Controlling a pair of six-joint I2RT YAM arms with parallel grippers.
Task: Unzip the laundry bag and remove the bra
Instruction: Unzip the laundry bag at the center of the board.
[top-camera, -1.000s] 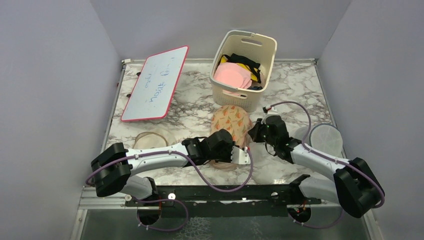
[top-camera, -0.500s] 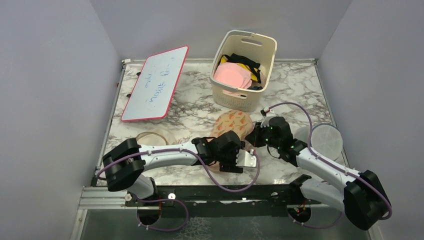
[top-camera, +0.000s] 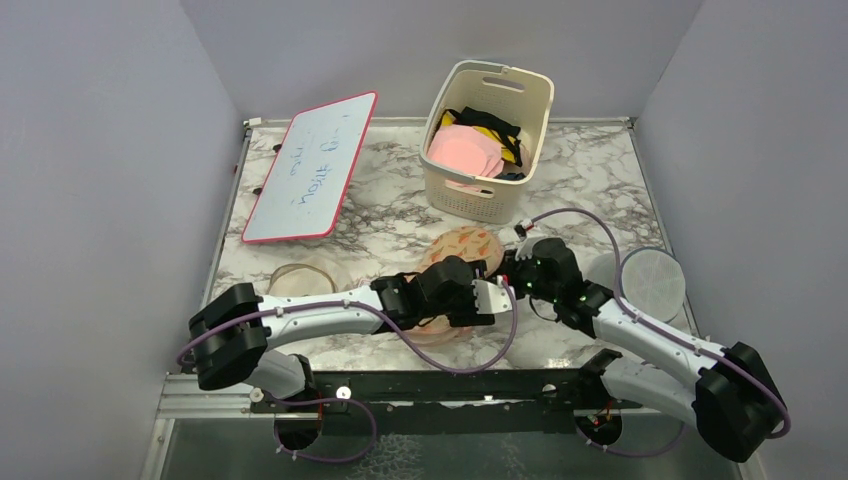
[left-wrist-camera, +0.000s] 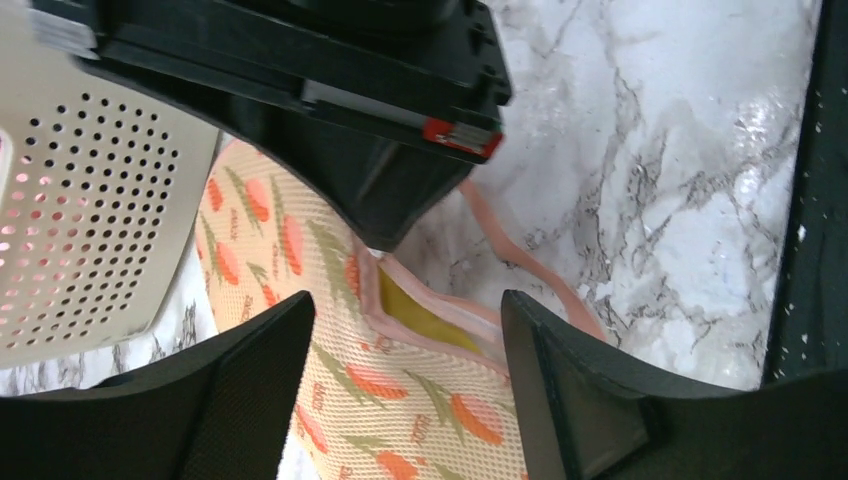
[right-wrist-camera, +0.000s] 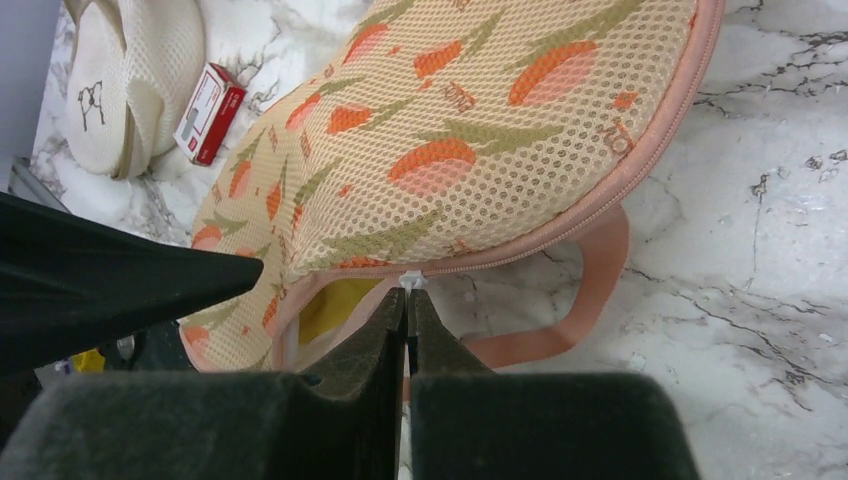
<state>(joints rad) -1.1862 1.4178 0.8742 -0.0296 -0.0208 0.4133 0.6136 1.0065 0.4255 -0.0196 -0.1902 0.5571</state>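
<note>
basket behind laundry bag | bra in laundry bag | whiteboard left of basket
</note>
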